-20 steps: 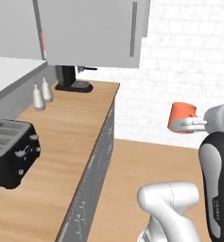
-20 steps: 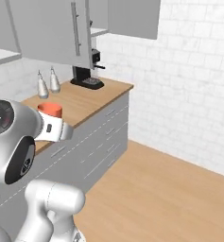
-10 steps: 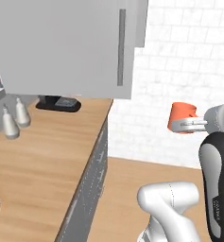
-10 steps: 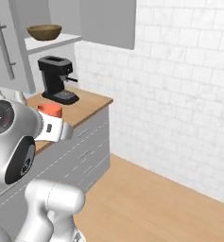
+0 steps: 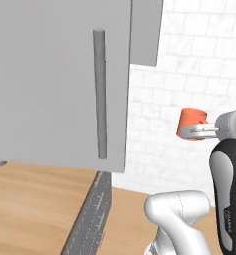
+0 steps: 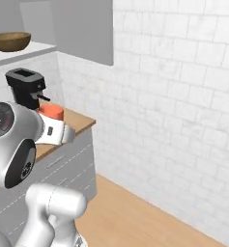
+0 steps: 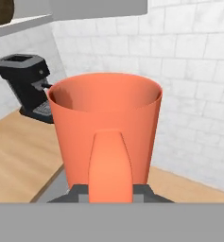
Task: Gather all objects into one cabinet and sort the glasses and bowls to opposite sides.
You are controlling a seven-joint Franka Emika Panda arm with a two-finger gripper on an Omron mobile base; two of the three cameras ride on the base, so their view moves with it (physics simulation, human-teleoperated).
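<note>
Your claw (image 5: 201, 131) is closed around an orange-red cup (image 5: 191, 124), held upright in the air. The wooden bowl (image 6: 9, 41) sits on the cabinet shelf (image 6: 24, 50), above and left of the cup, so you must lift it up and leftward.

The arm is raised, its hand (image 5: 201, 130) held level and seemingly closed on something.
</note>
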